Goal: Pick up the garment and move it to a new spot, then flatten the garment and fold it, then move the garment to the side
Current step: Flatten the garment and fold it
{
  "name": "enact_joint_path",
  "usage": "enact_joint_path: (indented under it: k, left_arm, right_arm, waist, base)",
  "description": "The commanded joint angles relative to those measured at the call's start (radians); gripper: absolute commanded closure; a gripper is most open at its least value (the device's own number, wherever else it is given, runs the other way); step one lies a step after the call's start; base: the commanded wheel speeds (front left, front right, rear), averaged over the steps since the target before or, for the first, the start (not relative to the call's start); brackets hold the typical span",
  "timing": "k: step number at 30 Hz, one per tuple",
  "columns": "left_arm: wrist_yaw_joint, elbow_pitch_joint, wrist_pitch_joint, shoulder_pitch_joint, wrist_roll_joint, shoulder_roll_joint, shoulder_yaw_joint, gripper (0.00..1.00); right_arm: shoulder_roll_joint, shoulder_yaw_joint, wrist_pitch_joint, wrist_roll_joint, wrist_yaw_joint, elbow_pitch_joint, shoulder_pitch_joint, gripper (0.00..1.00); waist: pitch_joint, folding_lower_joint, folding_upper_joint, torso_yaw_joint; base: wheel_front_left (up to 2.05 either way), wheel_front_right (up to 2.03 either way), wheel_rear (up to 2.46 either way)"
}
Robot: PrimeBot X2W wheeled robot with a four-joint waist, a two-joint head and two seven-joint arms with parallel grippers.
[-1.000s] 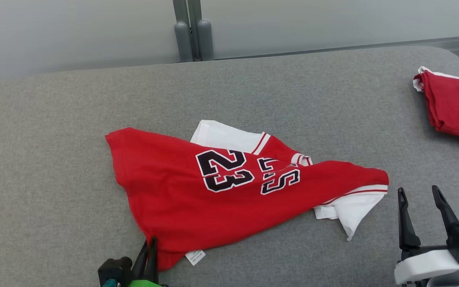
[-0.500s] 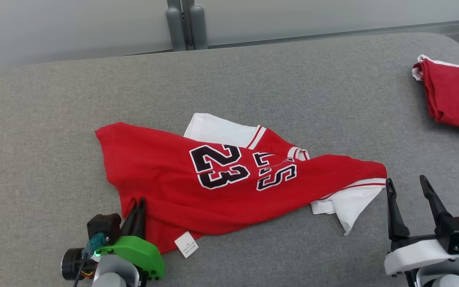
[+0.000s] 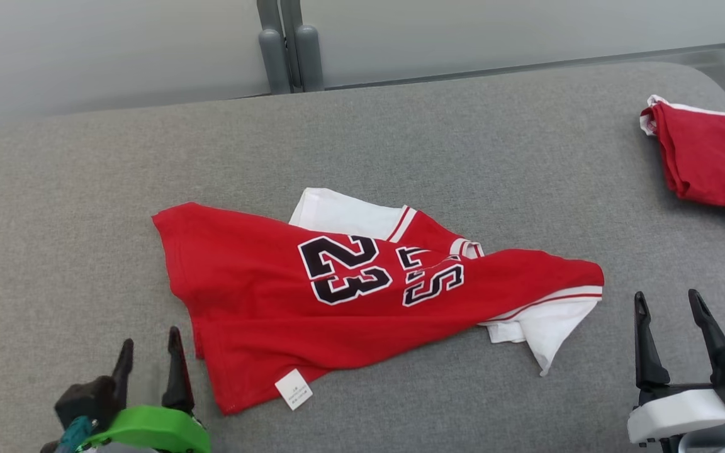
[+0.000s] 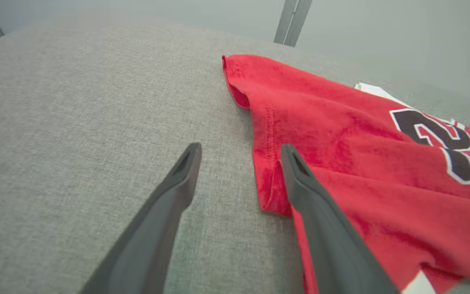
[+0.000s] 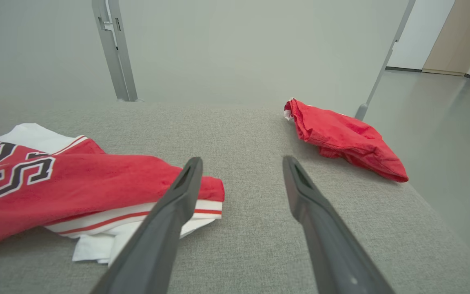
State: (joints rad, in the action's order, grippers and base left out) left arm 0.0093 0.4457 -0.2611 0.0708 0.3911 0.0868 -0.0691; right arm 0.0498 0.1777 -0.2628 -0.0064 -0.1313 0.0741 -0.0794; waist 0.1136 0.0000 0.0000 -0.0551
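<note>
The garment [image 3: 350, 302] is a red jersey with white sleeves and a black "23", lying rumpled and partly folded in the middle of the grey table [image 3: 438, 138]. A white label sticks out at its near hem. My left gripper [image 3: 148, 343] stands open just left of the hem's near corner, off the cloth; in the left wrist view its fingers [image 4: 241, 149] straddle bare table beside the garment's red edge [image 4: 341, 139]. My right gripper [image 3: 668, 305] stands open and empty at the lower right, just right of the garment's white sleeve [image 5: 108, 241].
A second red garment [image 3: 708, 160] lies bunched at the table's far right edge, also in the right wrist view [image 5: 341, 139]. Grey posts [image 3: 284, 50] and a pale wall stand behind the table. The floor drops off past the right edge.
My left gripper let go of the garment's near hem, opened and drew back to the left. The hem now lies flat on the table. The head camera shifted slightly.
</note>
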Motion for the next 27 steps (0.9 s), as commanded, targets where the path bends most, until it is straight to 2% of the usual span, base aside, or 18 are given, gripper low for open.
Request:
enact_joint_path:
  k: [1,5,11,14,18,27]
  left_arm:
    - [0.009,-0.076,-0.004,-0.049,-0.016,-0.004,0.026,0.0]
    - [0.002,-0.276,-0.003,-0.186,-0.065,-0.026,0.052,0.0]
    - [-0.026,-0.425,-0.003,-0.303,-0.12,-0.035,0.025,0.0]
    - [-0.035,-0.453,-0.003,-0.322,-0.131,-0.035,0.029,0.0]
    - [-0.061,-0.422,-0.003,-0.347,-0.15,-0.035,0.033,0.0]
    - [-0.069,-0.414,-0.003,-0.332,-0.148,-0.035,0.062,0.0]
  right_arm:
    - [0.002,0.009,-0.003,-0.002,0.001,-0.012,-0.019,0.0]
    - [0.001,0.034,-0.003,-0.006,0.001,-0.048,-0.038,0.0]
    - [0.001,0.051,-0.003,-0.006,0.001,-0.074,-0.061,0.0]
    - [0.001,0.049,-0.003,-0.009,0.001,-0.065,-0.063,0.0]
    - [0.002,0.038,-0.003,-0.006,0.001,-0.028,-0.084,0.0]
    - [0.002,0.008,-0.003,0.0,0.001,0.01,-0.101,0.0]
  waist:
    - [-0.035,0.0,0.0,0.025]
    - [-0.078,0.0,0.0,0.06]
    - [-0.123,0.0,0.0,0.097]
    - [-0.137,0.0,0.0,0.102]
    - [-0.157,0.0,0.0,0.099]
    - [-0.162,0.0,0.0,0.075]
  base:
    - [0.0,0.0,0.0]
    - [0.0,0.0,0.0]
    - [0.0,0.0,0.0]
    - [0.0,0.0,0.0]
    - [0.0,0.0,0.0]
    - [0.0,0.0,0.0]
